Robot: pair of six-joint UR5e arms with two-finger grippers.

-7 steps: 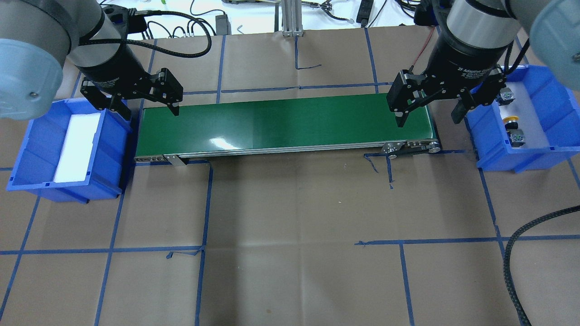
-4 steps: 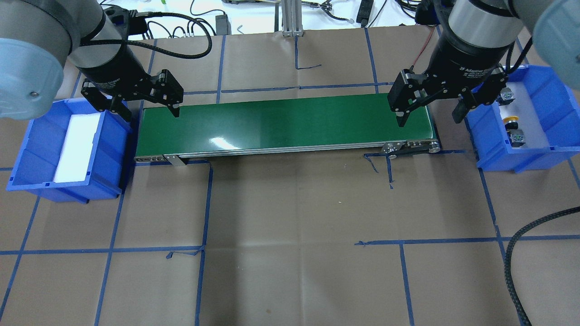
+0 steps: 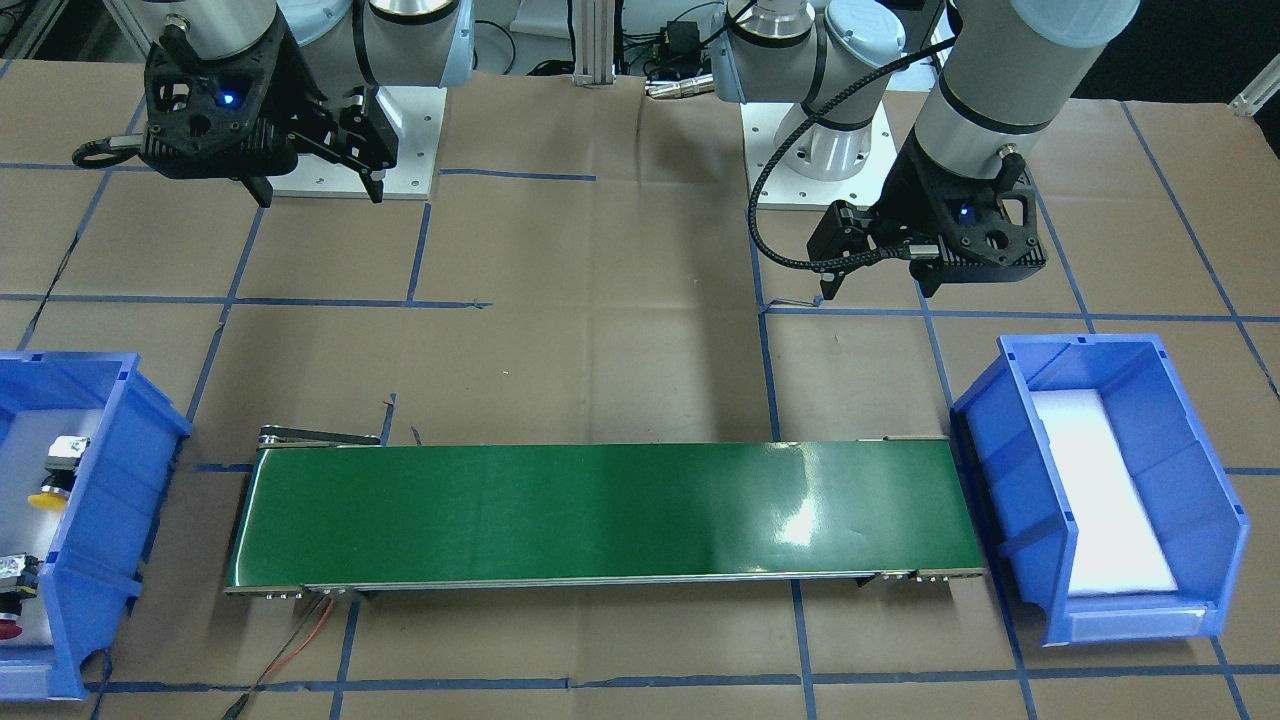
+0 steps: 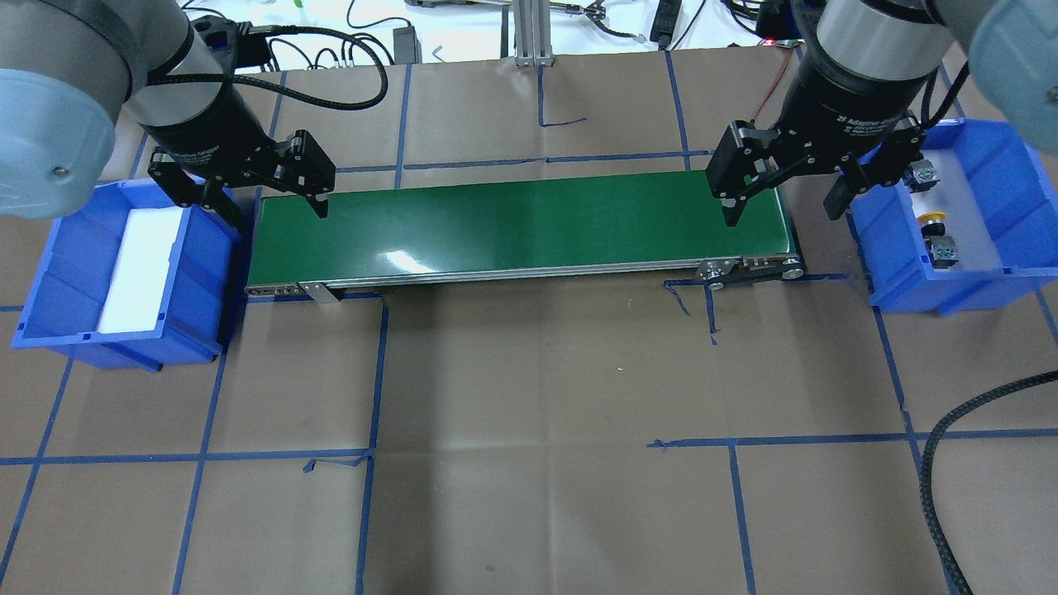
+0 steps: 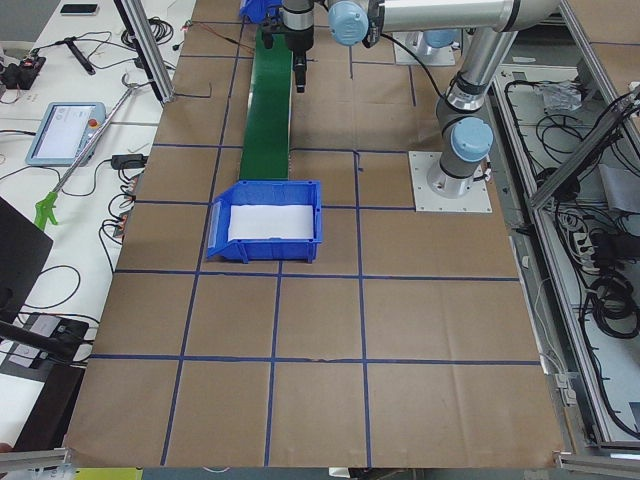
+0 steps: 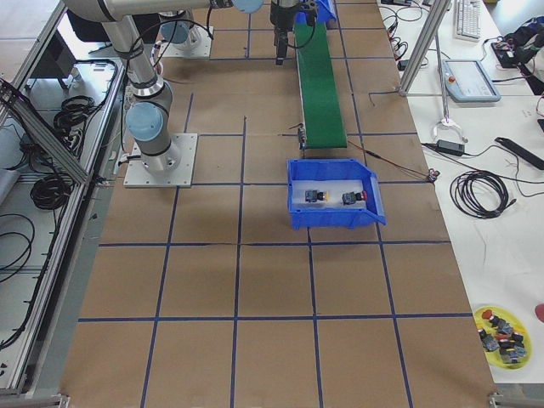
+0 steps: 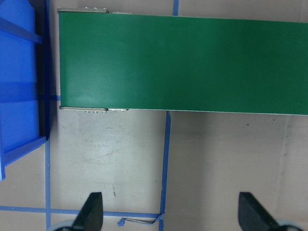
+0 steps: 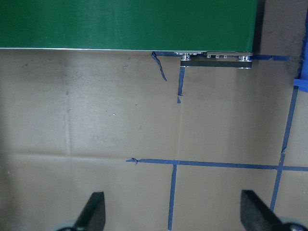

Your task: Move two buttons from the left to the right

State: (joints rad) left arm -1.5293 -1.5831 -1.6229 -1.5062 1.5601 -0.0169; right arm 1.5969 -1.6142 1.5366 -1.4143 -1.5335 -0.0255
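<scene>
I read both grippers released and empty: left gripper (image 4: 277, 213) above one end of the belt (image 4: 529, 223), right gripper (image 4: 783, 213) above the other. Yellow button (image 4: 931, 220) and red button (image 4: 941, 248) lie in the bin (image 4: 901, 277) just right of the right gripper.

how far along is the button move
Done: the yellow button and red button both lie in the right bin. The left bin holds only its white pad, and the belt is bare. In hand: nothing, as the left gripper and right gripper are open and empty. Left: nothing visible.
</scene>
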